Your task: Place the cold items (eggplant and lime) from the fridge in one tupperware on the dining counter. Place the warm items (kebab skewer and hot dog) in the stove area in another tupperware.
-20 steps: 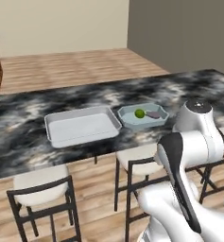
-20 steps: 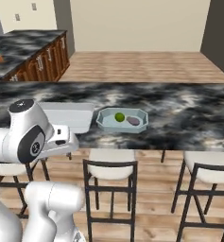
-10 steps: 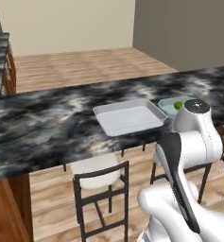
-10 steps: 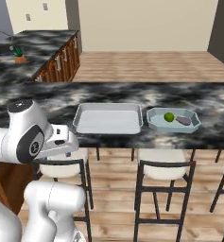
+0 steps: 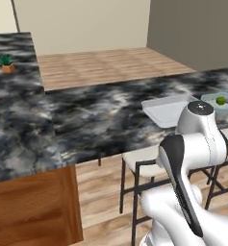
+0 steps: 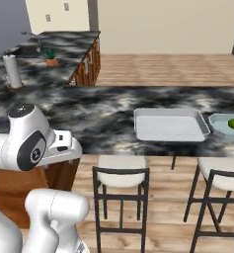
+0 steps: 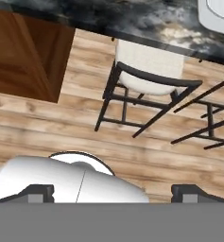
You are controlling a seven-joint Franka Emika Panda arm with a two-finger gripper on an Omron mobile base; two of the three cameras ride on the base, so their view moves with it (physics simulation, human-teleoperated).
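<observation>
The lime (image 6: 233,123) sat in its tub (image 6: 218,124) on the surface (image 6: 108,113) (smooth, firm, likely to roll: grip across its middle); the tool (image 7: 112,191) stood wide open, empty.

Cut off at the right edge of both base views: tub (image 6: 226,125) holding the lime (image 6: 233,123), most of it still in frame. Partly hidden behind the arm in the left base view: empty tray (image 5: 166,109). Too small to tell: potted plant (image 6: 51,56).
</observation>
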